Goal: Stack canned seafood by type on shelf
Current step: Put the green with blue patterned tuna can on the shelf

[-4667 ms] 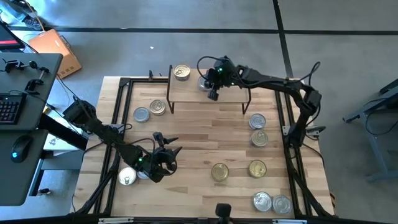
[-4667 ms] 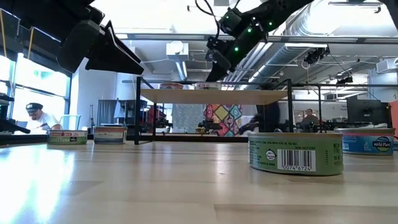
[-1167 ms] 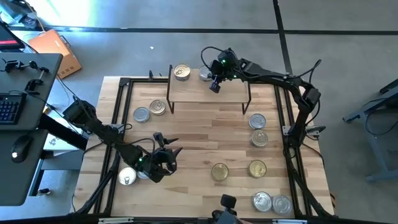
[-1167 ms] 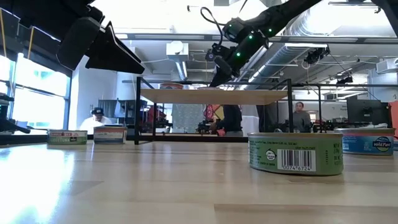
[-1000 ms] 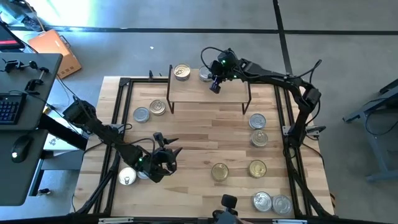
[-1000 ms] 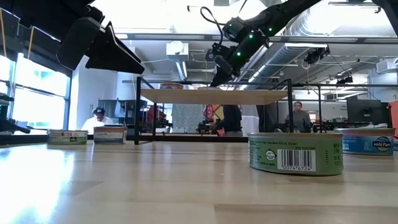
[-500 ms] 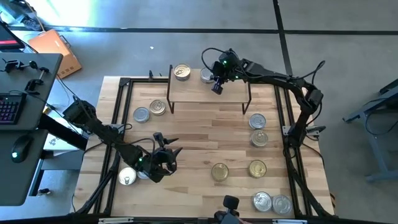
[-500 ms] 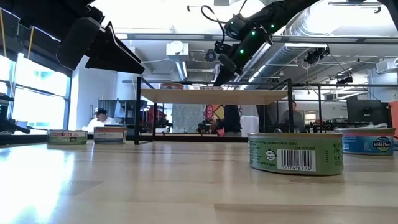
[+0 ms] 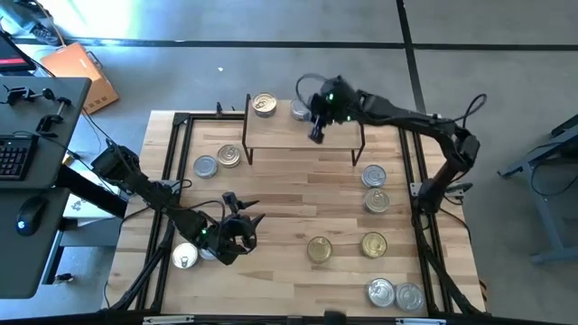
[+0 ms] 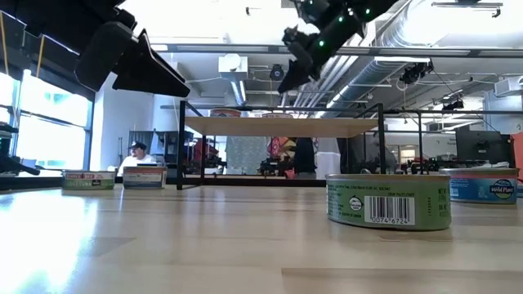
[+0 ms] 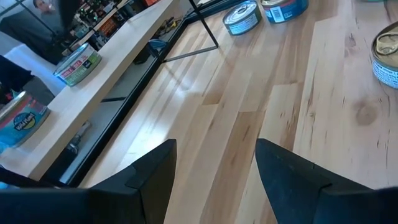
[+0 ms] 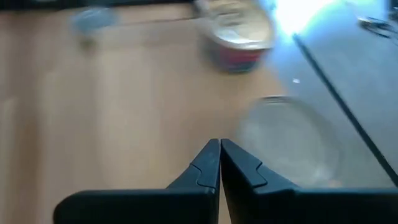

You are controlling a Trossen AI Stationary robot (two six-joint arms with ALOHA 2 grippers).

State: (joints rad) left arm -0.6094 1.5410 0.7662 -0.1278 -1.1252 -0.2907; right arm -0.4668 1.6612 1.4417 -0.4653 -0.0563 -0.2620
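Two tins stand on the far edge of the shelf (image 9: 302, 137): a gold-lidded one (image 9: 264, 105) and a silver-lidded one (image 9: 299, 109). My right gripper (image 9: 316, 136) hovers above the shelf top, shut and empty, just on the near side of the silver tin (image 12: 289, 140); the gold tin with a red label (image 12: 239, 34) lies beyond. My left gripper (image 9: 242, 224) waits open over the table's near left part, with nothing between its fingers (image 11: 155, 174). Other tins rest on the tabletop, among them a green-labelled one (image 10: 388, 200).
Loose tins on the table: two left of the shelf (image 9: 206, 166) (image 9: 229, 156), two by my left arm (image 9: 185, 257), two at the right (image 9: 373, 175) (image 9: 377, 200), two near the middle (image 9: 319, 249) (image 9: 374, 244), two at the near right corner (image 9: 381, 292) (image 9: 409, 295). A black frame (image 9: 181, 144) borders the table.
My right gripper has risen from just above the shelf top and drawn back a little toward the table's near and right side, away from the silver tin. It stays shut. The silver tin has moved toward the shelf's far edge; the other tins have not moved.
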